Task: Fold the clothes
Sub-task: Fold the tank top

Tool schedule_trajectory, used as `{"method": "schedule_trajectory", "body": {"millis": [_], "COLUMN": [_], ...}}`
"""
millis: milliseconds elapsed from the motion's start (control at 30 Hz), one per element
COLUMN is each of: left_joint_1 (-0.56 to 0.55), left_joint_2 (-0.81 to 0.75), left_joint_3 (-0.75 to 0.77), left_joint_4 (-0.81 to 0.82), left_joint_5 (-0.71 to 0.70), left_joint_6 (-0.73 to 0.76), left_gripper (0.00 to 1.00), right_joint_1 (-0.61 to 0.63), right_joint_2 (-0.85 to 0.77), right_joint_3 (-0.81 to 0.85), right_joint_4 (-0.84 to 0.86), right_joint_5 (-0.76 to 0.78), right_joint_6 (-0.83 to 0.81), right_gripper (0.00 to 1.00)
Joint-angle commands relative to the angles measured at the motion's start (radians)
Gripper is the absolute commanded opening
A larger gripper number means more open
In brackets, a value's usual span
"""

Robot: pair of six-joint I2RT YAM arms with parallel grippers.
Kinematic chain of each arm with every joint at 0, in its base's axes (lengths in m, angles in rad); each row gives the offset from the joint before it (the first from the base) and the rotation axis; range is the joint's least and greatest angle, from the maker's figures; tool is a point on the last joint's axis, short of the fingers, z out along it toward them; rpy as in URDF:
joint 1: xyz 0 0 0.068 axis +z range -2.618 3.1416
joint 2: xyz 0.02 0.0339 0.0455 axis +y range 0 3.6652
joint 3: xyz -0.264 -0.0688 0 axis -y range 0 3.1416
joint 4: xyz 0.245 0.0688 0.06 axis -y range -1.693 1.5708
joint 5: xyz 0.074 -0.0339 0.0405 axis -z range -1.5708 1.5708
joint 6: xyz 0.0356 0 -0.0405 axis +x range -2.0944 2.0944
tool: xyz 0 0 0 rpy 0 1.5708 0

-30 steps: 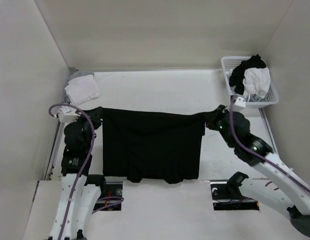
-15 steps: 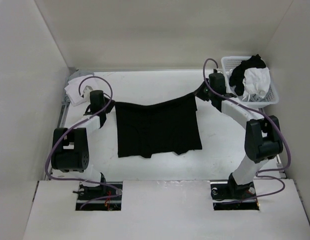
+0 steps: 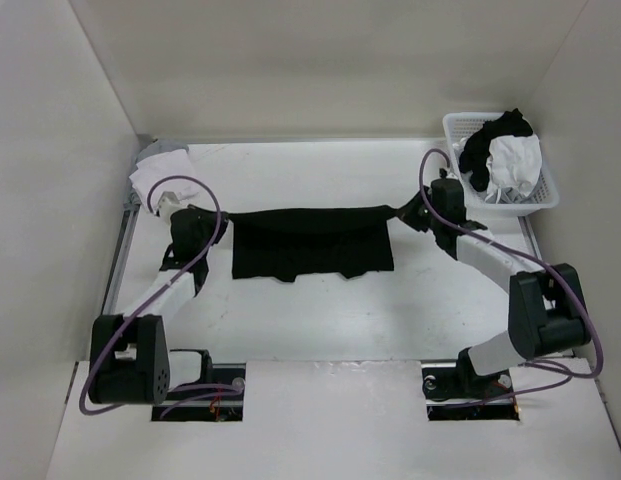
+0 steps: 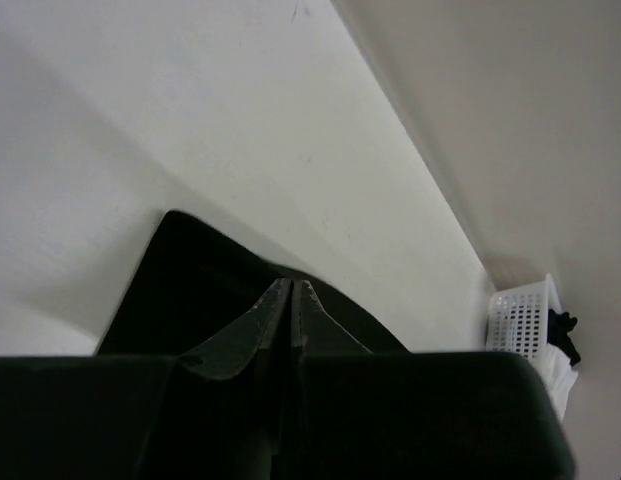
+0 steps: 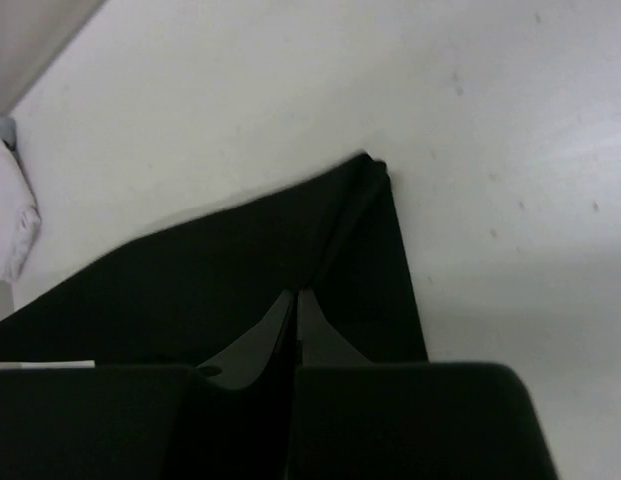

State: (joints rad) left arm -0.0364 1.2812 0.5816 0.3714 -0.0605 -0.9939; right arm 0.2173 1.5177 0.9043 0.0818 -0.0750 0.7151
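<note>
Since both arms carried the black tank top (image 3: 312, 243) back and down, the left gripper (image 3: 210, 226) and right gripper (image 3: 404, 212), clamped on its corners, have apparently half-folded it.

My table (image 3: 310, 320) is white and flat. Plain pale walls stand on three sides of it: the back wall (image 3: 310, 70), the left wall (image 3: 50, 200) and the right wall (image 3: 590, 130). The light is soft and even. A grey metal rail (image 3: 115, 270) runs along the table's left edge. A white basket (image 3: 510, 205) with little holes sits in the far right corner. A folded white and grey cloth pile (image 3: 162, 178) lies in the far left corner.
</note>
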Motion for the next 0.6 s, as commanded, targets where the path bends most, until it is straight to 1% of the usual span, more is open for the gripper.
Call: {"method": "schedule_trajectory", "body": {"millis": [0,133,333,467,567], "left_joint_1": [0.008,0.034,0.08,0.088,0.1], "left_joint_2": [-0.109,-0.261,-0.462,-0.592,-0.628], "left_joint_3": [-0.107,-0.213,-0.29,-0.353,-0.397], "left_joint_4": [0.044,0.003,-0.139,-0.245,-0.304], "left_joint_5": [0.031,0.079,0.149,0.148,0.133], "left_joint_6": [-0.008,0.009,0.041,0.055,0.055], "left_gripper": [0.03,0.03,0.03,0.03,0.03], "right_joint_1": [0.003,0.003,0.021,0.024,0.049], "right_joint_2": [-0.106,-0.189,-0.307,-0.356,-0.35], "right_joint_3": [-0.085,-0.183,-0.326,-0.404,-0.455], "right_joint_4": [0.088,0.072,0.058,0.038,0.041], "right_joint_5": [0.029,0.053,0.055,0.055,0.057], "right_joint_6": [0.026,0.02,0.027,0.044,0.087], "right_gripper": [0.02,0.02,0.02,0.03,0.03]}}
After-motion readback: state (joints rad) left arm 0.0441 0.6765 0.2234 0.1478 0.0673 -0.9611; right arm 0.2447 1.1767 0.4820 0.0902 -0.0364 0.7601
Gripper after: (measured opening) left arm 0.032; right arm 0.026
